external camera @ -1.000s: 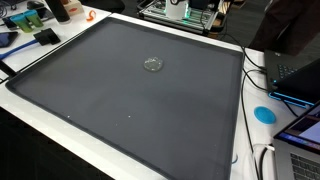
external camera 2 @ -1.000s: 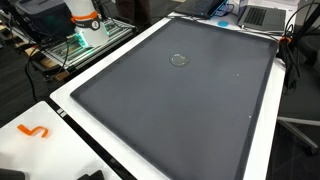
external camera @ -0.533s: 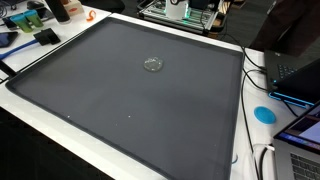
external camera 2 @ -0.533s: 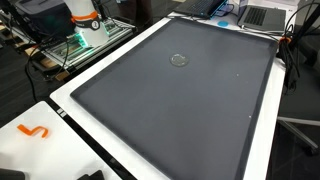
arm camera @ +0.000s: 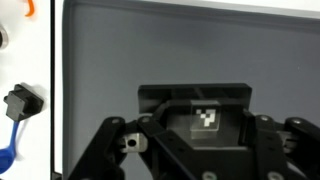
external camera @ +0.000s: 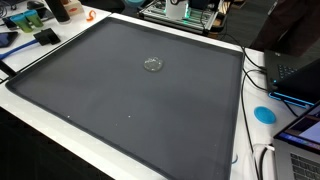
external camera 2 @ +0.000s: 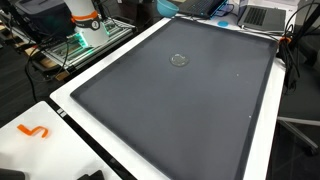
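The gripper has its fingertips cut off by the wrist view's lower edge.

Your mat covers most of the table. A ring lies on it, toward the far edge. In an exterior view, a laptop and a disc sit beyond the mat's right edge.

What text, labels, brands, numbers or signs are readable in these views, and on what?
No readable words, brands or numbers in any view.
Pincer: a black-and-white square marker, a checker pattern, not text.
Equipment beyond the dark mat: any labels too small and blurred to read.
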Robot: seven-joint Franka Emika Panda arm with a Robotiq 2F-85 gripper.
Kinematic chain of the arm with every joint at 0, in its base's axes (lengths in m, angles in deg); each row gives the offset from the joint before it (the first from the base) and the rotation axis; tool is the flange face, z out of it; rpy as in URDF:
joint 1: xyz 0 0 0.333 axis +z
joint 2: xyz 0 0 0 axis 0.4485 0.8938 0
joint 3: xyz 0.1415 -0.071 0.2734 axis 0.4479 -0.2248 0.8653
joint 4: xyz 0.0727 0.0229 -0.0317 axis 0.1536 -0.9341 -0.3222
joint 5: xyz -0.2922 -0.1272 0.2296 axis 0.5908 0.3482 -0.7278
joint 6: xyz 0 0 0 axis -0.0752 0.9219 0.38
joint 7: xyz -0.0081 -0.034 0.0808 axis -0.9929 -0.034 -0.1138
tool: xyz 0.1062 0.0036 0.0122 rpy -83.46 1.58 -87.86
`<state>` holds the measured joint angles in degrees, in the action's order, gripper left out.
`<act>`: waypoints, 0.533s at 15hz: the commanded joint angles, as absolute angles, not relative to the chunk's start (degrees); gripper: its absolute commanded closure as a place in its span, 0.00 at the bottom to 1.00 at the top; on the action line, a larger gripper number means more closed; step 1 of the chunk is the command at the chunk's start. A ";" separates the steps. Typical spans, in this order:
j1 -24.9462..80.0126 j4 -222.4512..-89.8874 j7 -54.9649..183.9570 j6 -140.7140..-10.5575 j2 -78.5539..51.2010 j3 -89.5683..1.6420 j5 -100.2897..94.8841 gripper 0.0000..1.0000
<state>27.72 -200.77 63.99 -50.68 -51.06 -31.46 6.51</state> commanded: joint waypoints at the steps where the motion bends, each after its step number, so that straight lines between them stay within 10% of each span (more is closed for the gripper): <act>1: 30.43 -200.09 58.73 -55.28 -44.50 -28.22 9.19 0.69; 8: 34.81 -195.87 51.45 -58.54 -32.35 -24.52 16.17 0.69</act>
<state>33.07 -198.83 54.80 -58.50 -36.99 -25.02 12.21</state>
